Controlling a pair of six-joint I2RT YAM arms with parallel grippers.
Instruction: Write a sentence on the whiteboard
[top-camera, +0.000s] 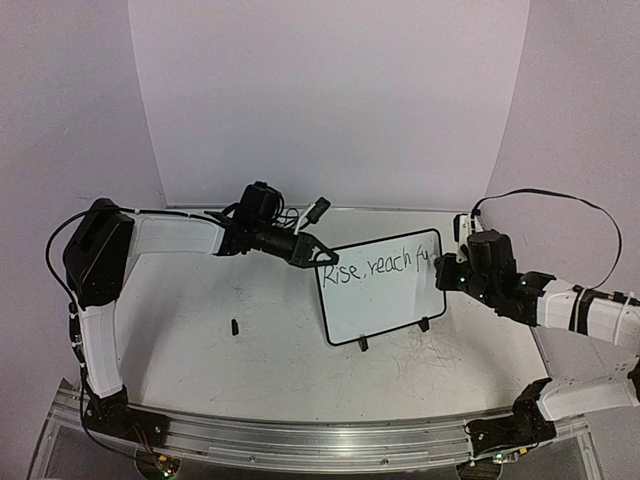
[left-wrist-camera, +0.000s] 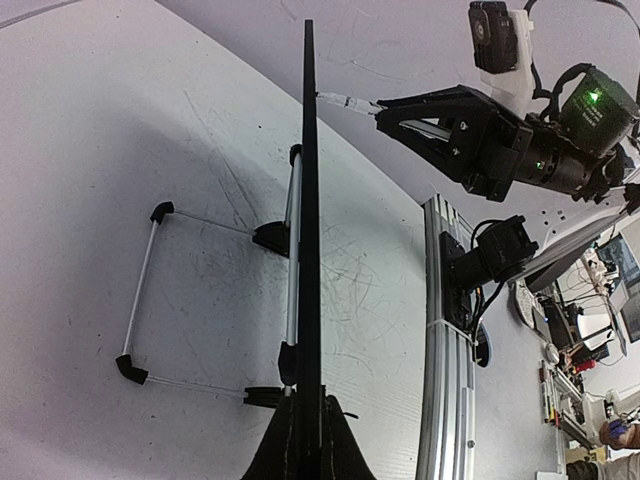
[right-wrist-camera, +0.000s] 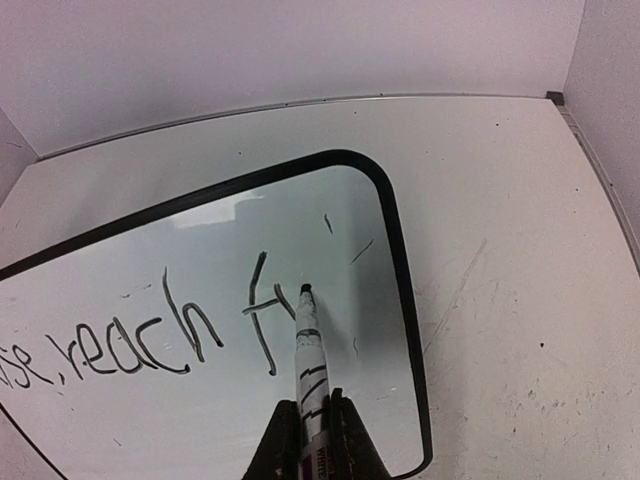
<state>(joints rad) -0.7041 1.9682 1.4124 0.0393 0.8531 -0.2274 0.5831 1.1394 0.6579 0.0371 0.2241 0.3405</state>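
The whiteboard (top-camera: 385, 308) stands tilted on its wire stand at the table's middle. My left gripper (top-camera: 322, 258) is shut on its top left corner; in the left wrist view the whiteboard (left-wrist-camera: 308, 190) shows edge-on between the left gripper's (left-wrist-camera: 306, 425) fingers. My right gripper (right-wrist-camera: 315, 430) is shut on a white marker (right-wrist-camera: 310, 350), whose black tip touches the whiteboard (right-wrist-camera: 200, 235) just right of the "f". The sentence (right-wrist-camera: 170, 335) reads "Rise, reach f" plus a short stroke, also legible in the top view as the sentence (top-camera: 378, 268). The right gripper (top-camera: 445, 270) sits at the board's right edge.
A small black cap (top-camera: 234, 326) lies on the table left of the board. The stand's wire feet (left-wrist-camera: 150, 290) stick out behind the board. An aluminium rail (top-camera: 300, 440) runs along the near edge. Walls close in the back and both sides.
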